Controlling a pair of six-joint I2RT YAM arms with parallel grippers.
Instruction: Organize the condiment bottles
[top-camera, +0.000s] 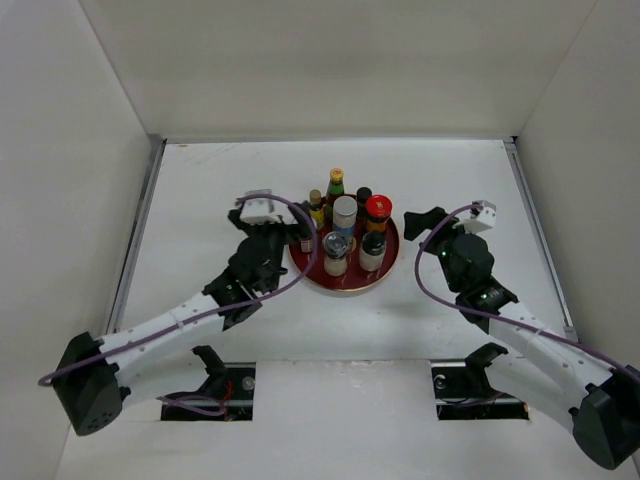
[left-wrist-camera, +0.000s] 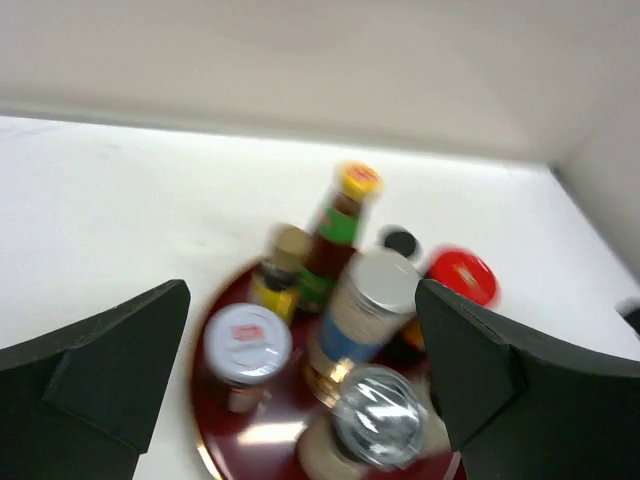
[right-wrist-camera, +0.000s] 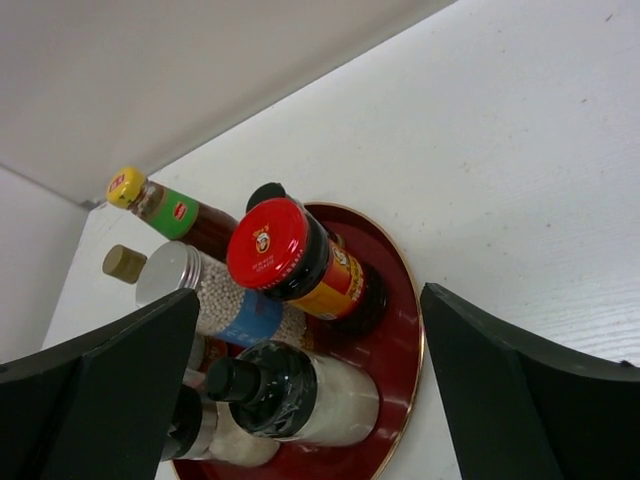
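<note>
The condiment bottles stand close together on a dark red round tray at mid-table. Among them are a yellow-capped bottle, a red-capped jar, a silver-capped jar and a black-topped grinder. My left gripper is open at the tray's left rim. Its wrist view looks down on a white-capped jar and a clear-topped grinder between the fingers. My right gripper is open just right of the tray. In its wrist view the red-capped jar and the black-topped grinder lie between its jaws. Neither gripper holds anything.
White walls close in the table on the left, back and right. Metal rails run along both side edges. The arm bases sit in cut-outs at the near edge.
</note>
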